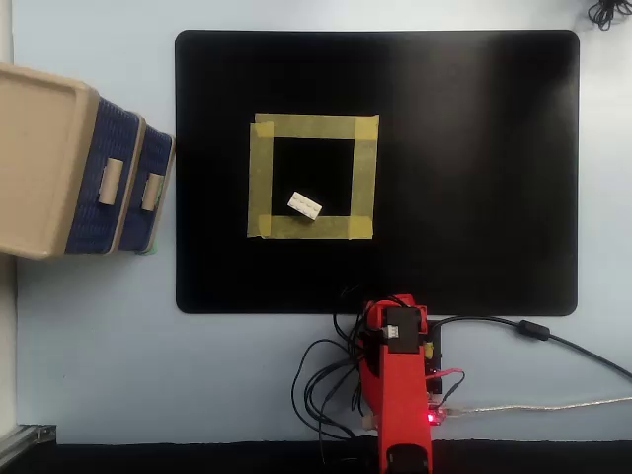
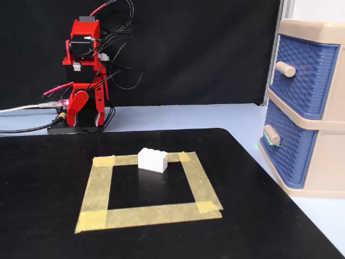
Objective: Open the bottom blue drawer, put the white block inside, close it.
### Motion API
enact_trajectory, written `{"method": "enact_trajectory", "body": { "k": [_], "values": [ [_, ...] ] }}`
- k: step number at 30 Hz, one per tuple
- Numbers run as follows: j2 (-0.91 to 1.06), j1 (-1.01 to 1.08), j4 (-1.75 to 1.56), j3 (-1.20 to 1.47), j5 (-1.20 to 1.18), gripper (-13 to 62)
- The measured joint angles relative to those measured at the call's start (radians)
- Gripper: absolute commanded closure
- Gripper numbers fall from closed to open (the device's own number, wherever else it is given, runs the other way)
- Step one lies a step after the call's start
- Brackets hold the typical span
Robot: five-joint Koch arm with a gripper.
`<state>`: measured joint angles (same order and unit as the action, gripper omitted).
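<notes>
Evidently start pose: red arm (image 2: pixel 84 81) folded at base, far from work; gripper spread unreadable. White block (image 1: pixel 304 205) inside tape square (image 1: pixel 312 127), marked start spot. Bottom blue drawer (image 2: pixel 285 154) shut, far left in overhead view.

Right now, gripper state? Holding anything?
Gripper: folded at the arm's base, jaws not distinguishable, cannot tell. Holding nothing; the white block sits on the mat.

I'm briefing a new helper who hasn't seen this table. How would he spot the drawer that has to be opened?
Find the beige plastic cabinet standing just off the black mat. It holds two dark blue ribbed drawers, stacked. Pick the bottom blue drawer, the one nearest the tabletop, not the identical one above.
</notes>
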<state>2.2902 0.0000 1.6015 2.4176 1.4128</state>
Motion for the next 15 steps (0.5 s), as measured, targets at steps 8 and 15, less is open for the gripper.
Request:
{"method": "enact_trajectory", "body": {
  "k": [8, 15],
  "values": [
    [0.0, 0.0, 0.0, -0.002, 0.0, 15.2],
    [-0.002, -0.026, 0.072, -0.505, 0.017, 15.6]
  ]
}}
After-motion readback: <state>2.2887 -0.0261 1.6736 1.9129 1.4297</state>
